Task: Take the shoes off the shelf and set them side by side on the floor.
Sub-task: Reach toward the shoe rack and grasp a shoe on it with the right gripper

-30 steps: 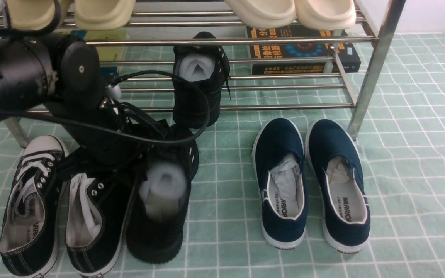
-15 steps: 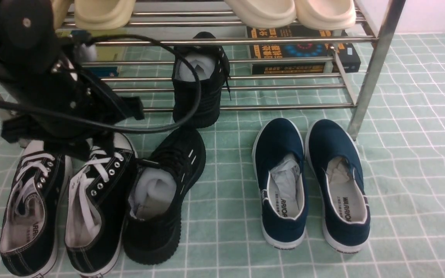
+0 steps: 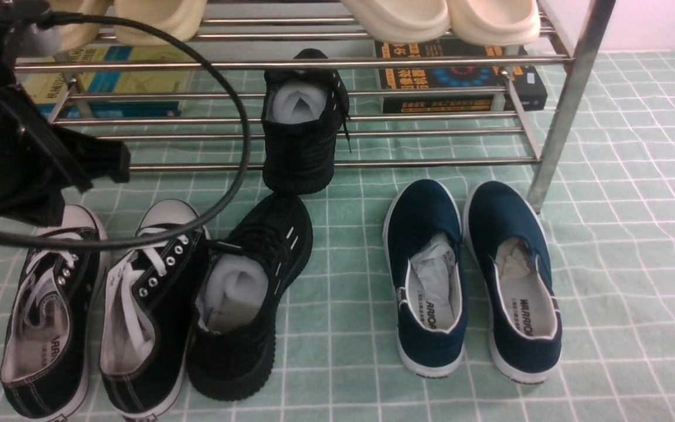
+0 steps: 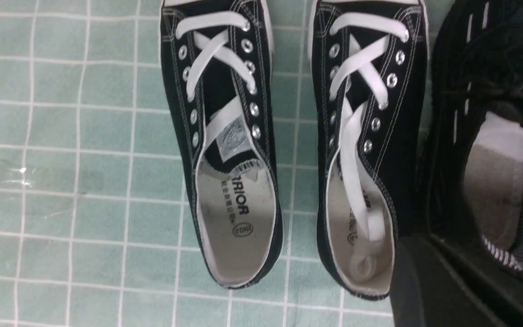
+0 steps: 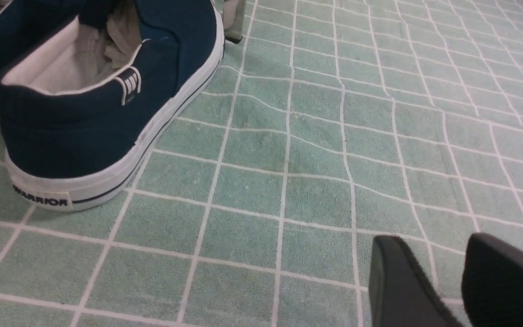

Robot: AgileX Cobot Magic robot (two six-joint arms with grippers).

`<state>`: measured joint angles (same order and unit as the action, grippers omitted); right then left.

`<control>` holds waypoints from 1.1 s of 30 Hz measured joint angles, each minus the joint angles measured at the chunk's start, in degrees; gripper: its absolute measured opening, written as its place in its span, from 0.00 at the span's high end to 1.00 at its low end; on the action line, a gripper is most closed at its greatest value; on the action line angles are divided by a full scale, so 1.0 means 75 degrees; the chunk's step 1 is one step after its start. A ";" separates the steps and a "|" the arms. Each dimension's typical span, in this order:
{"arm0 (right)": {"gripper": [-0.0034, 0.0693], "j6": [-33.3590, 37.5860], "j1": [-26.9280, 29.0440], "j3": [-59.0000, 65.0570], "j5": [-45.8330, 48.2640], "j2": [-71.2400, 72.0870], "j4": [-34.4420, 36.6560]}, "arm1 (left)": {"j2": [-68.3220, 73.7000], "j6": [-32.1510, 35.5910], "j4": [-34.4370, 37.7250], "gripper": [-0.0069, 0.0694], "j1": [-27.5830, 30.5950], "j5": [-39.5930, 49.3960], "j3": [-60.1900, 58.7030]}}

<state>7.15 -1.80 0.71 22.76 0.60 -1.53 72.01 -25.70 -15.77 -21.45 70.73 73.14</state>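
One black mesh shoe (image 3: pixel 244 293) lies on the green grid floor (image 3: pixel 349 328), toe angled to the right, tight against the canvas sneakers. The other shoe (image 3: pixel 299 140) stands on the lower tier of the silver shelf (image 3: pixel 431 161), its heel past the front rail. My left arm (image 3: pixel 15 170) hangs at the far left above the canvas pair. In the left wrist view the left gripper (image 4: pixel 429 254) is shut and empty, beside the floor shoe (image 4: pixel 484 91). My right gripper (image 5: pixel 429 247) is open over bare floor, holding nothing.
Black canvas sneakers (image 3: pixel 44 316) with white laces sit at the front left. Navy slip-ons (image 3: pixel 428 275) lie right of centre, near the shelf's right leg (image 3: pixel 560 117). Cream slippers (image 3: pixel 396 17) fill the top tier. Books (image 3: pixel 454 76) lie under the shelf.
My left arm has let go of the mesh shoe on the floor and drawn up and left, away from it. Its jaws have shut. The right gripper has not moved.
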 joint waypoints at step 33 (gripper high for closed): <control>0.64 -0.1677 0.0000 -0.0706 -0.0326 -0.0012 0.7127 | -0.0015 0.0980 0.0444 0.90 0.1917 -0.0158 -0.1913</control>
<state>-5.42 -1.80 -4.58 20.32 0.51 51.92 71.90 -18.35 -12.44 -7.07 69.54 58.79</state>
